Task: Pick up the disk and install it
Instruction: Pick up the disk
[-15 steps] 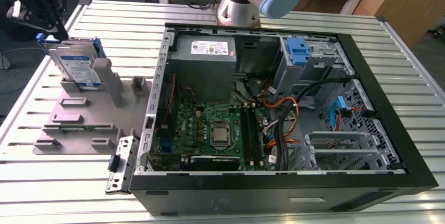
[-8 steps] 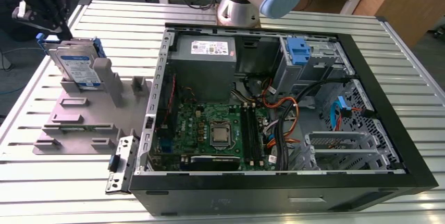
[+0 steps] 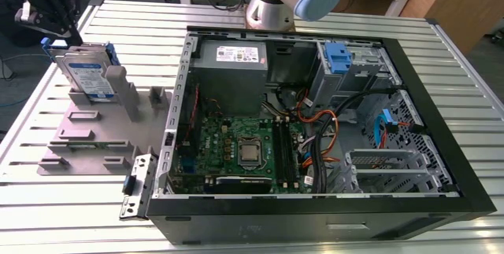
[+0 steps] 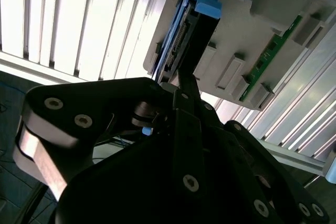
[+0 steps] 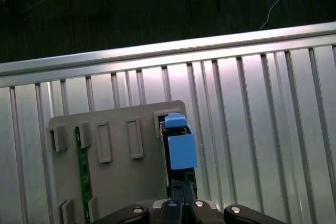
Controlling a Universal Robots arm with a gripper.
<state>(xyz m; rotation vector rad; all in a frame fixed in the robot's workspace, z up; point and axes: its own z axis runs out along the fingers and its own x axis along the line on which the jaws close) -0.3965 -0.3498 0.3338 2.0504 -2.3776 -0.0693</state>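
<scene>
exterior view: your gripper (image 3: pixel 72 34) hangs at the exterior view's far left, tips pointing down, just above the top edge of the disk (image 3: pixel 85 72). you can't tell from here whether they touch. the disk stands on edge in a slot of the grey holder (image 3: pixel 94 130), label toward the camera, blue rails at its sides. the holder lies on the slatted metal table (image 3: pixel 47 207), just beside the open computer case (image 3: pixel 315 227), on the exterior view's left of it. inside the case you have a grey power supply (image 3: pixel 232 59) with a white sticker, a green motherboard (image 3: pixel 236 142), an upright blue latch (image 3: pixel 337 59) and orange cables (image 3: pixel 319 118). the arm base (image 3: pixel 287 0) stands behind the case.

second wrist view: black gripper (image 4: pixel 182 80) links fill the foreground. the fingers (image 4: pixel 184 108) run together as one closed bar, not clamped on the disk, tip close to the disk's near end. the disk (image 4: pixel 181 40) is seen edge-on, its blue handle (image 4: pixel 207 4) at the far end, seated in the holder (image 4: pixel 247 30). a green memory stick (image 4: pixel 273 45) sits in another slot of the holder.

first wrist view: your gripper (image 5: pixel 181 186) has its tips pressed together right over the disk (image 5: pixel 181 150) — you look straight down on the blue handle. the holder (image 5: pixel 121 182) also carries the memory stick (image 5: pixel 81 156). table slats (image 5: pixel 262 129) run beside it.
</scene>
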